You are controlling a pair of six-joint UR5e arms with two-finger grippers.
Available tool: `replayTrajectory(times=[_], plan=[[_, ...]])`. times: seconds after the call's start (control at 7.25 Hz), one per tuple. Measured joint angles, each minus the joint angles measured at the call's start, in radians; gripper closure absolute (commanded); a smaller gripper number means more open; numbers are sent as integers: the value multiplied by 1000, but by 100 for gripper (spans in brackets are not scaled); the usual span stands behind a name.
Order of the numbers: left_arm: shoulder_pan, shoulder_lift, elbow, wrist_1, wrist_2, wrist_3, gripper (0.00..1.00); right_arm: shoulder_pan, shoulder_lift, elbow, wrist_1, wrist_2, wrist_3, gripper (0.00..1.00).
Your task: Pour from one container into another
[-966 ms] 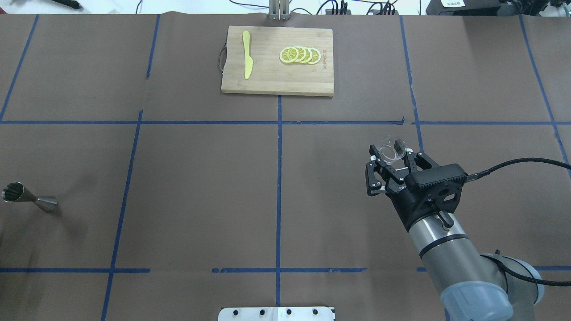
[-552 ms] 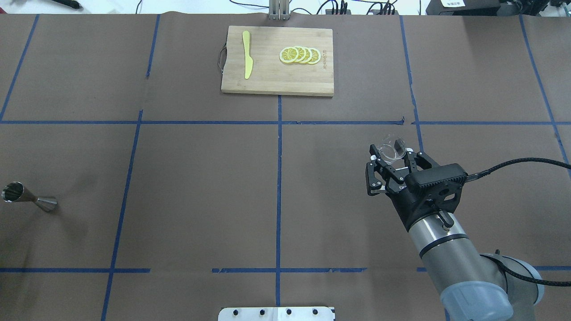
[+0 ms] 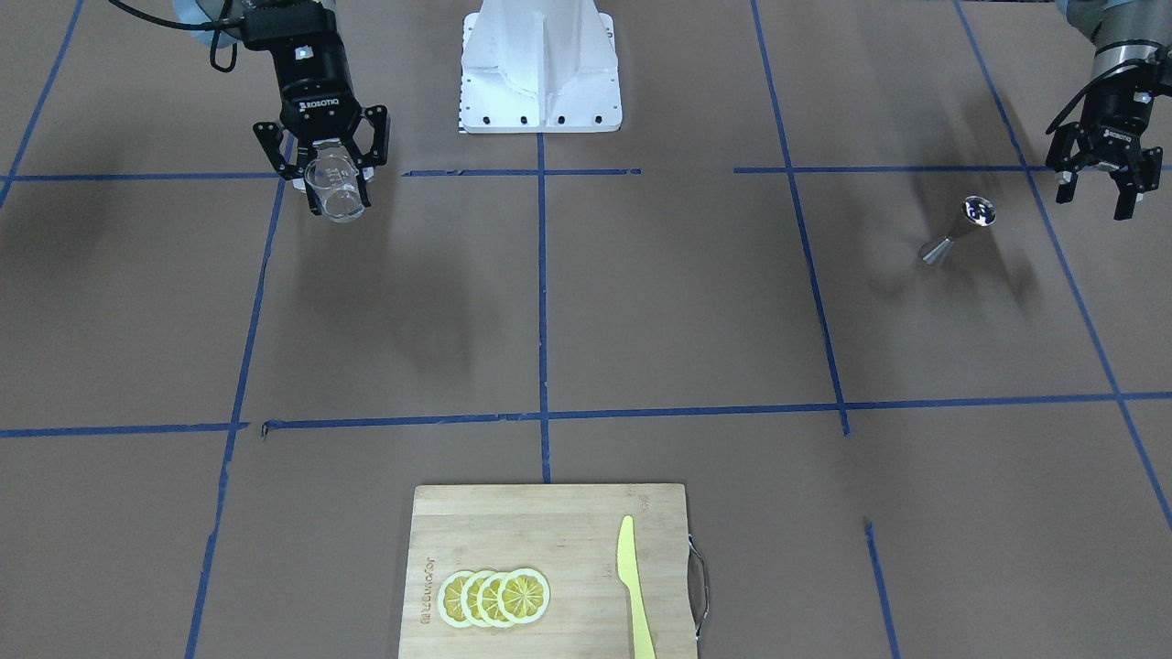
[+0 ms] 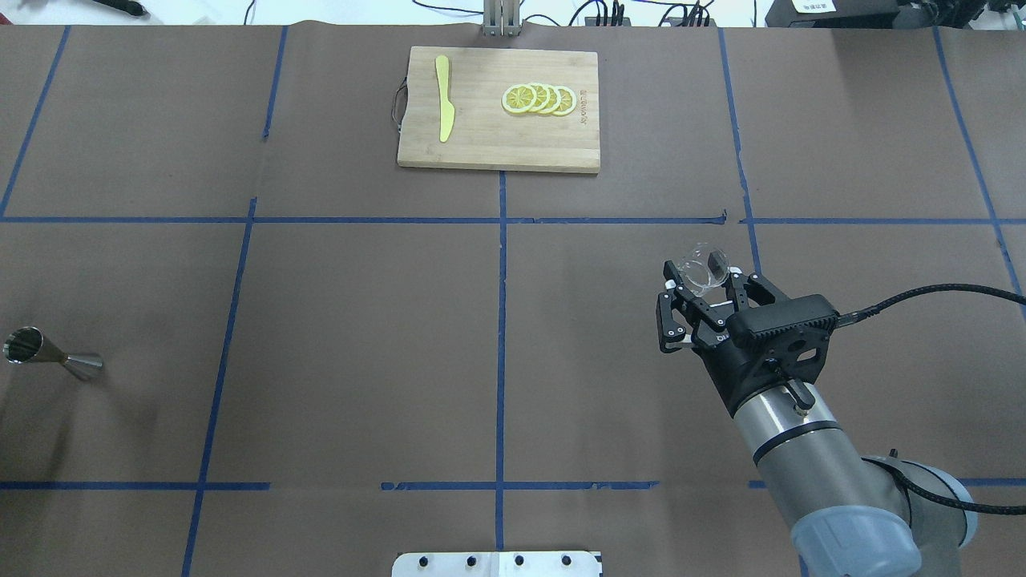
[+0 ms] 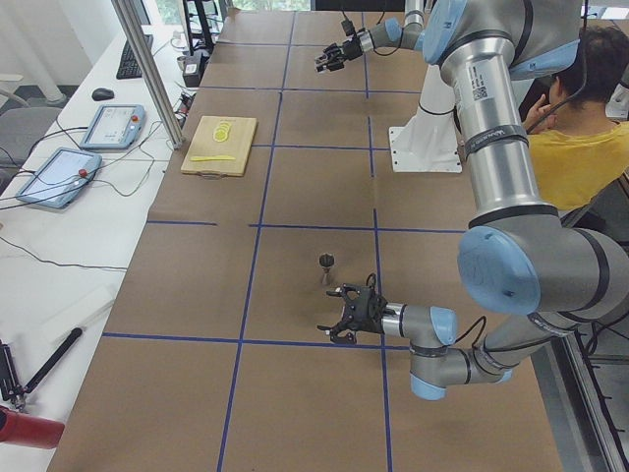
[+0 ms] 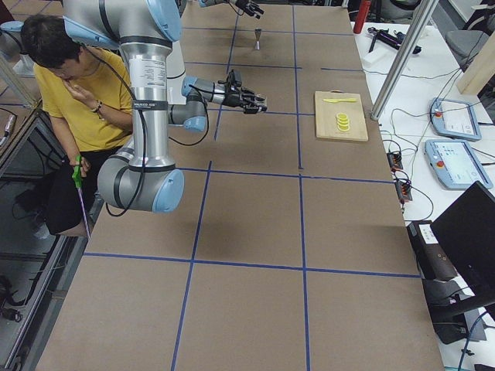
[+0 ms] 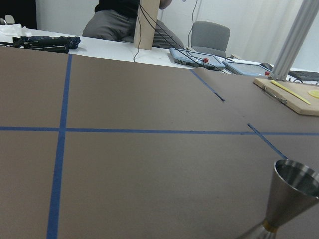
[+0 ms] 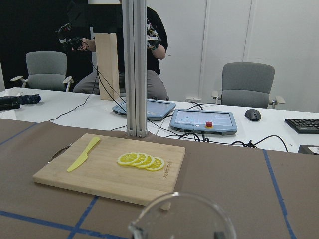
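Note:
The clear glass cup [image 4: 700,271] hangs above the table's right half with my right gripper [image 4: 694,278] shut on it. The front view shows the same cup [image 3: 335,195] roughly upright between the fingers of that gripper [image 3: 326,183], and its rim [image 8: 184,217] fills the bottom of the right wrist view. The steel jigger [image 4: 50,357] stands upright near the table's left edge; it also shows close in the left wrist view [image 7: 293,199]. My left gripper [image 3: 1095,198] hovers open beside the jigger [image 3: 958,234], apart from it, and is outside the overhead view.
At the far centre lies a wooden cutting board [image 4: 497,144] with a yellow knife [image 4: 443,98] and several lemon slices [image 4: 539,99]. Blue tape lines grid the brown table cover. A seated person [image 5: 580,128] is beside the robot base.
The right gripper and the cup have held still. The dark shadow at the left edge near the jigger is still in the overhead view.

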Motion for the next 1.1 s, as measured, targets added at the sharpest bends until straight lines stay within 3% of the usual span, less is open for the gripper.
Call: replayTrajectory(times=[0.55,1.1], plan=[[-418,-195,-24,306,-415,190,1,2,33,-17,-3,-1,7,100],[-739,-330,-61,604,-816,336,1,3,31,-50,0,-6,52,100]])
